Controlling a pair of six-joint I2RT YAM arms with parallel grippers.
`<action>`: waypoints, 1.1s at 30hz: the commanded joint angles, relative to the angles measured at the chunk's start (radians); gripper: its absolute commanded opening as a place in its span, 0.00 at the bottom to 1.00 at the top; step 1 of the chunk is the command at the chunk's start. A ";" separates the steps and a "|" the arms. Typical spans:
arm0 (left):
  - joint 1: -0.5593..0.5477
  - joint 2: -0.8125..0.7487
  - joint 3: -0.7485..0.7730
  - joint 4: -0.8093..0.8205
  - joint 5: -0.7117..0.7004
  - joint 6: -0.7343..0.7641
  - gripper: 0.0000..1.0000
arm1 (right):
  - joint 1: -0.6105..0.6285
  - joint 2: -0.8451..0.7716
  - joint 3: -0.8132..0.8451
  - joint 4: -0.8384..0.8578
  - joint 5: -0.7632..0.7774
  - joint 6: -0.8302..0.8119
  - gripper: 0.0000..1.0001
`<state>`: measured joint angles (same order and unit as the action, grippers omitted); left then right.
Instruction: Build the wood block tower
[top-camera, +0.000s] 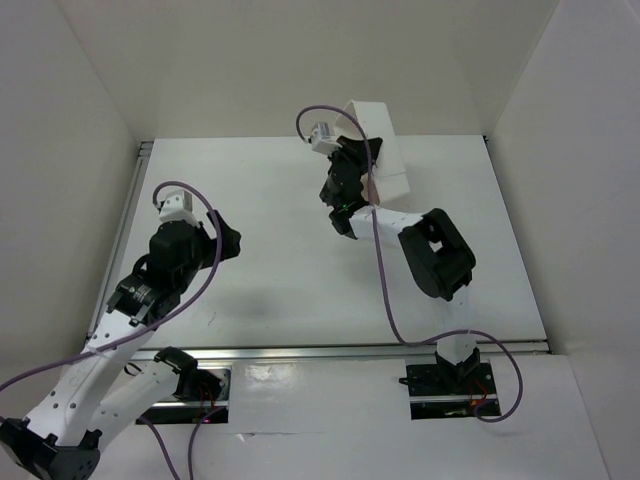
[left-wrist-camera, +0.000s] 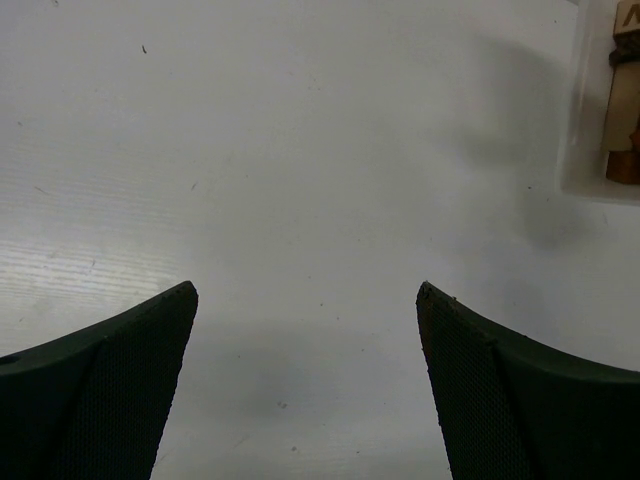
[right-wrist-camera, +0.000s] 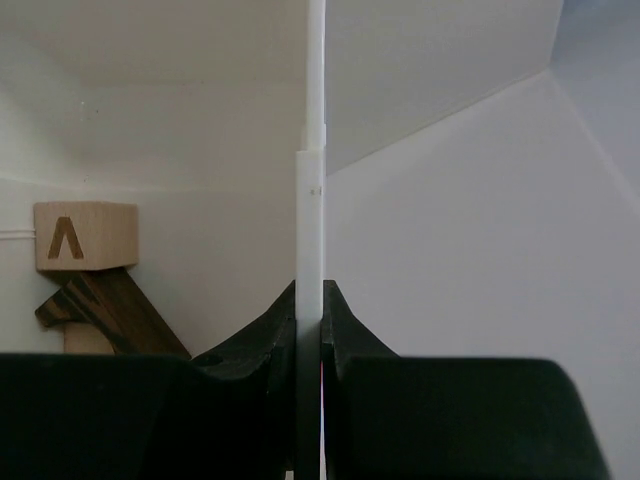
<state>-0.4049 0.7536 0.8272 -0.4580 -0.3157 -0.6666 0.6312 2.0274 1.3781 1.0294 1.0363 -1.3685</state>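
Observation:
My right gripper (top-camera: 352, 190) is shut on the side wall of a white plastic tray (top-camera: 378, 140) and holds it tilted at the back of the table. In the right wrist view the jaws (right-wrist-camera: 309, 310) pinch the thin white wall (right-wrist-camera: 316, 200). Inside the tray lie a pale cube with a dark mark (right-wrist-camera: 85, 235) and a dark brown bar (right-wrist-camera: 115, 310) leaning under it. My left gripper (top-camera: 225, 240) is open and empty over bare table (left-wrist-camera: 305, 290). Its view shows the tray's edge (left-wrist-camera: 585, 120) with a pale block (left-wrist-camera: 622, 100) and an orange-brown piece (left-wrist-camera: 622, 165).
White enclosure walls (top-camera: 90, 120) stand on the left, back and right of the white table (top-camera: 270, 200). A metal rail (top-camera: 330, 350) runs along the near edge by the arm bases. Purple cables loop off both arms.

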 joint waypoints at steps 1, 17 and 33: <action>-0.005 -0.023 0.052 -0.002 -0.010 -0.030 0.95 | 0.051 0.034 0.016 0.598 0.004 -0.352 0.00; -0.005 -0.106 0.032 -0.011 -0.037 -0.048 0.95 | 0.119 0.090 -0.088 0.279 0.045 -0.365 0.00; -0.005 -0.146 0.013 -0.011 -0.046 -0.057 0.95 | 0.177 0.117 -0.073 -0.012 0.100 -0.296 0.00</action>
<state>-0.4049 0.6182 0.8360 -0.4950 -0.3477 -0.7124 0.7677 2.1536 1.2739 1.0164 1.1374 -1.6642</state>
